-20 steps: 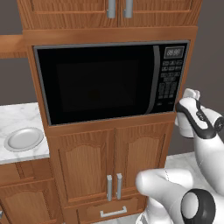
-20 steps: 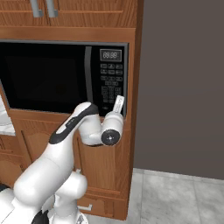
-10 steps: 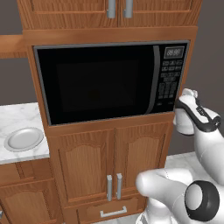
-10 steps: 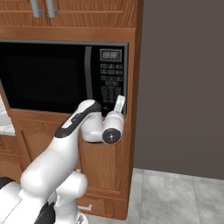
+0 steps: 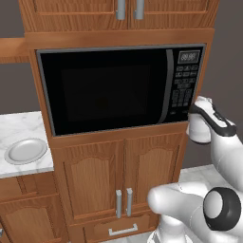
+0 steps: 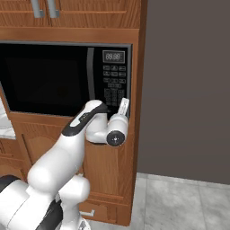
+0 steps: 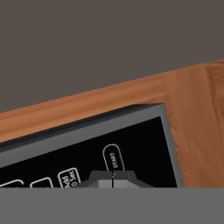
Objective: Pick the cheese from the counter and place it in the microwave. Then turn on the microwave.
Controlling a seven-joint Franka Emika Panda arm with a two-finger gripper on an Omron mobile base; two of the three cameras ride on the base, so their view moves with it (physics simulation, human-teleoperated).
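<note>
In the hand view the gripper (image 7: 113,180) has its jaws pressed together with nothing between them, the two tips meeting at a thin seam. Directly beyond them, at 12 o'clock and just about touching, sits the oval START button (image 7: 113,159); its long axis runs straight away from the tips, so the closed jaws point along it, not across it. An "Add 30 Sec" key (image 7: 70,177) lies at 9 o'clock of the tips, close enough that a sideways drift would likely land on the wrong pad.

From the right base view the gripper (image 6: 123,108) meets the lower edge of the button panel (image 6: 113,83), at 6 o'clock of the small display (image 6: 113,56). The only move left, by my reading, is a short push straight ahead.

Further back, the microwave (image 5: 109,92) has its dark glass door shut, and the cheese cannot be made out through it; it is presumably inside. At 8 o'clock of the microwave the worktop (image 5: 19,126) carries a round grey plate (image 5: 25,150), with no cheese on it.
</note>
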